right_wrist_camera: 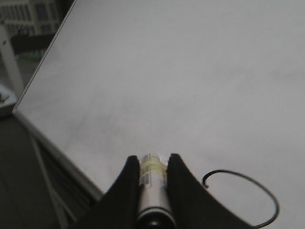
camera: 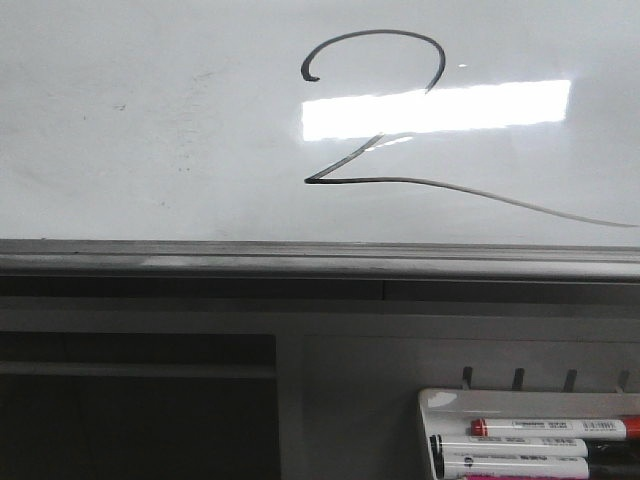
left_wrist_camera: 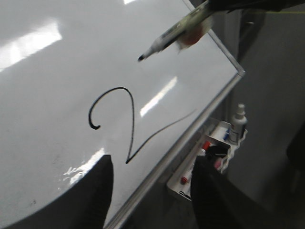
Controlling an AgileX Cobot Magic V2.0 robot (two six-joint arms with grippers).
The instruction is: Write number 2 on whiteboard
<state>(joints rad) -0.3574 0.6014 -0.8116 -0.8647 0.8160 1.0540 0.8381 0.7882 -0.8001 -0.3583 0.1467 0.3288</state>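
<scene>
The whiteboard (camera: 150, 120) fills the upper front view, and the number 2 (camera: 360, 181) is drawn on it in black, with a hooked curl on top and a long wavy base running right. No gripper shows in the front view. My right gripper (right_wrist_camera: 151, 160) is shut on a marker (right_wrist_camera: 152, 176), and the curl of the 2 (right_wrist_camera: 228, 171) lies just beside it. In the left wrist view that marker (left_wrist_camera: 176, 33) hangs with its black tip near the whiteboard (left_wrist_camera: 57, 86), above the 2 (left_wrist_camera: 132, 126). My left gripper (left_wrist_camera: 155, 191) is open and holds nothing.
A grey metal edge (camera: 300, 260) runs along the board's bottom. Below it at the right hangs a white tray (camera: 450, 400) holding several markers (camera: 550, 428). A small white bottle (left_wrist_camera: 239, 119) stands at the tray's far end (left_wrist_camera: 178, 183).
</scene>
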